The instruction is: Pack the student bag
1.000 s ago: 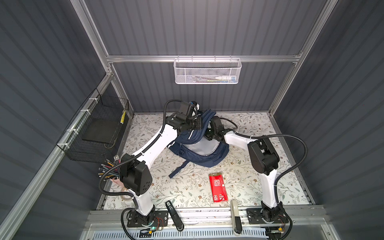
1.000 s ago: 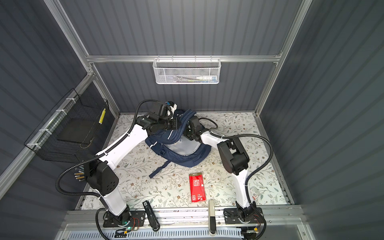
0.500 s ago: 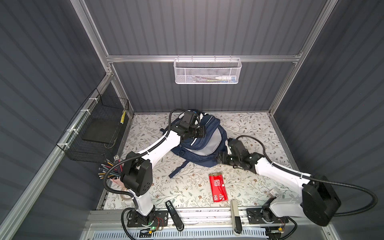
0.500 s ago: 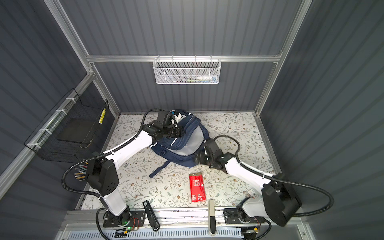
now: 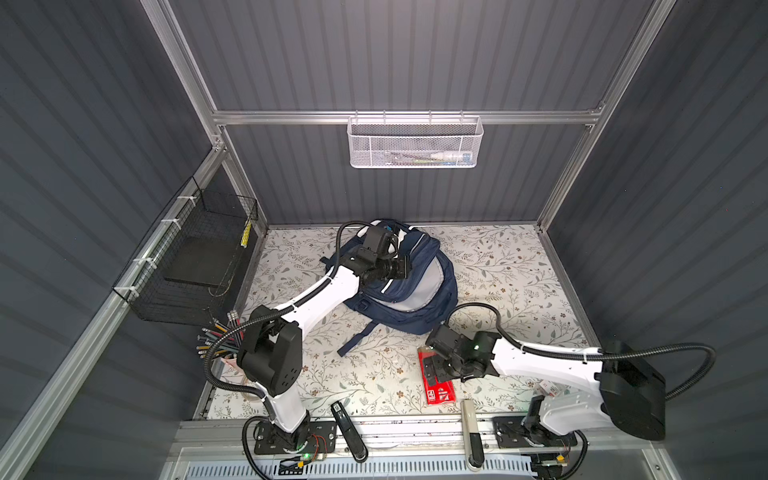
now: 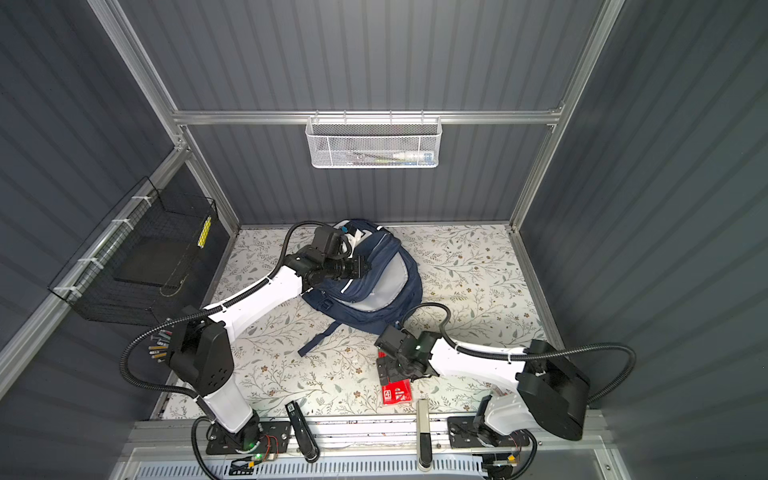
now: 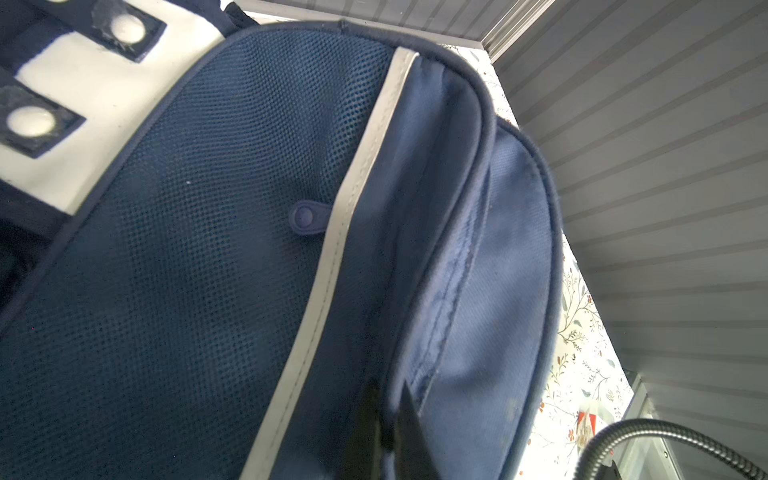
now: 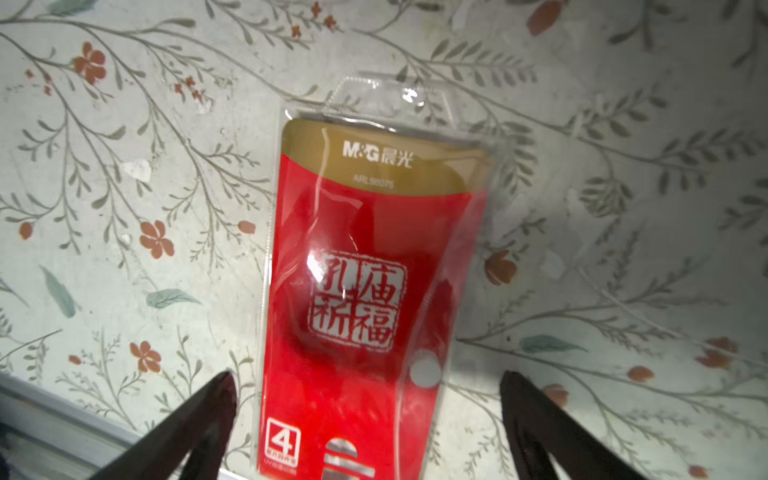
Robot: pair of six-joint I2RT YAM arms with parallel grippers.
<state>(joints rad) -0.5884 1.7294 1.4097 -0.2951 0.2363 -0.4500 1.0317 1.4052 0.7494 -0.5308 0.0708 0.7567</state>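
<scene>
The left gripper point(image 7: 386, 432) is clamped on a fold of the navy bag point(image 7: 166, 291). Its two dark fingers point(image 7: 409, 440) almost meet, with only fabric between them, just beside the bag's white stripe point(image 7: 345, 232) and mesh panel point(image 7: 187, 249).

The right gripper point(image 8: 365, 380) stands wide, one finger point(image 8: 208, 411) on each side of a red pack point(image 8: 374, 291), toward the end marked 4. Neither finger touches the pack, and whether the tips reach the mat point(image 8: 124, 208) cannot be told. The pack, in clear plastic with a gold top and Chinese lettering, lies flat near the mat's front edge, right of the middle.

In both top views the bag point(image 5: 436, 266) point(image 6: 403, 266) lies slumped at the back middle of the mat with a pale grey panel showing. The left gripper point(image 5: 401, 266) point(image 6: 360, 266) sits over its upper side, and a strap point(image 5: 357, 338) trails toward the mat's front left. Bag and pack lie apart, with the right gripper over the pack.

Pencils point(image 5: 216, 336) bristle at the mat's front left corner. A black wire basket point(image 5: 191, 262) hangs beyond the mat's left edge. A white mesh basket point(image 5: 415, 141) hangs on the wall above its back edge.
</scene>
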